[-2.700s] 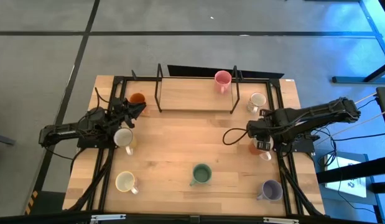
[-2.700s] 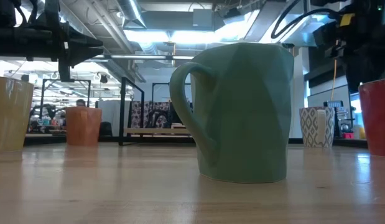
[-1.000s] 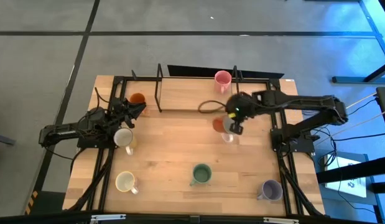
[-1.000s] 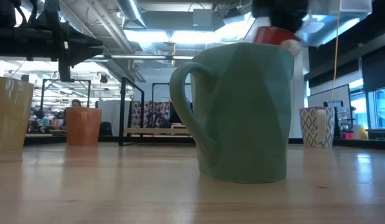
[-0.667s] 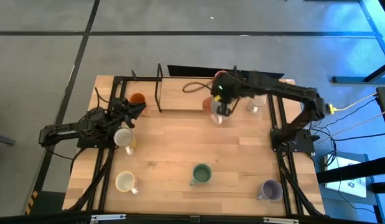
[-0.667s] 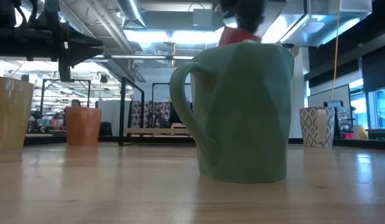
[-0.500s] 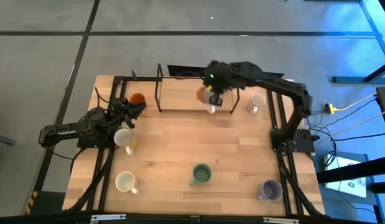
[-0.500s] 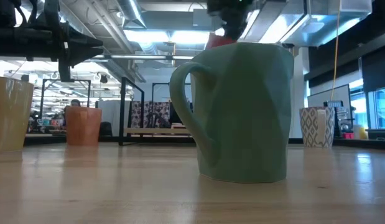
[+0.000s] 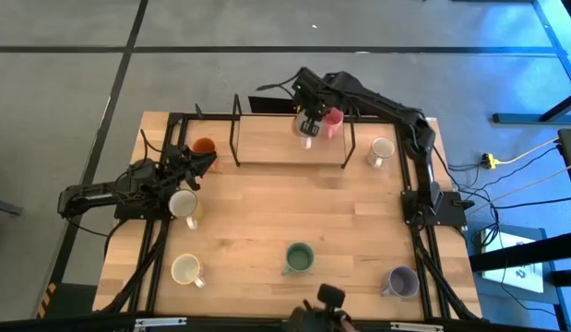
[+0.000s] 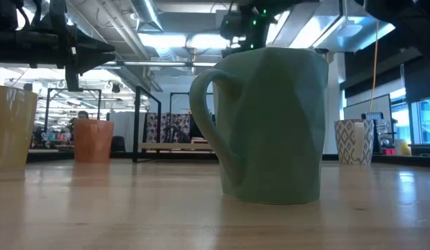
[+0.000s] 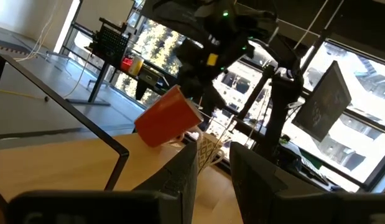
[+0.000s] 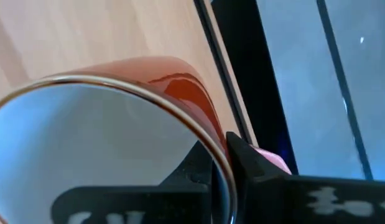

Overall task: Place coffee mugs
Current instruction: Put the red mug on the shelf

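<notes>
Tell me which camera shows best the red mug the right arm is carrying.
The left wrist view: the red mug hangs tilted above the raised shelf, its whole side visible. The right wrist view shows only its rim, inside and part of its side, the high view a glimpse beside the pink mug, and the low view nothing.

Wooden table (image 9: 257, 212), black-framed shelf (image 9: 290, 138) at its far edge. Left of shelf: orange mug (image 9: 203, 147). Right: patterned mug (image 9: 381, 149). Nearer: white mug (image 9: 183, 203), cream mug (image 9: 185, 269), green mug (image 9: 299, 257), lavender mug (image 9: 401, 281).
</notes>
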Tool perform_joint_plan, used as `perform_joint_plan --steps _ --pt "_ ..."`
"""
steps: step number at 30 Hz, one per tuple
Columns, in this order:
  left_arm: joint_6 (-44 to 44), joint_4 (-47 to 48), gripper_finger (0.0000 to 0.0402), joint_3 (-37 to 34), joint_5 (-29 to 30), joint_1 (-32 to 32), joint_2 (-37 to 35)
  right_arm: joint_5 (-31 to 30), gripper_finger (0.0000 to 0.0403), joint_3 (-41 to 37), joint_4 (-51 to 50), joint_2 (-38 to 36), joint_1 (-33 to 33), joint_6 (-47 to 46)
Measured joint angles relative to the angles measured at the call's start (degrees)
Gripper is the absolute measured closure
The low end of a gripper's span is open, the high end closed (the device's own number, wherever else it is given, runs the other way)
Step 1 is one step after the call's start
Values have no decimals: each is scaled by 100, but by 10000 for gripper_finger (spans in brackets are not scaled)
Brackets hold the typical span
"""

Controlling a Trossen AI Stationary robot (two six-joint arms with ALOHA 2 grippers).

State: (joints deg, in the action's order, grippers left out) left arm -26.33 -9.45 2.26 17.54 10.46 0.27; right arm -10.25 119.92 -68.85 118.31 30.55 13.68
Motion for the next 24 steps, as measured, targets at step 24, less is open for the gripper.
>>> perform_joint_plan --steps 24 --pt "-2 8 313 -1 260 0 0 732 398 7 336 353 747 -160"
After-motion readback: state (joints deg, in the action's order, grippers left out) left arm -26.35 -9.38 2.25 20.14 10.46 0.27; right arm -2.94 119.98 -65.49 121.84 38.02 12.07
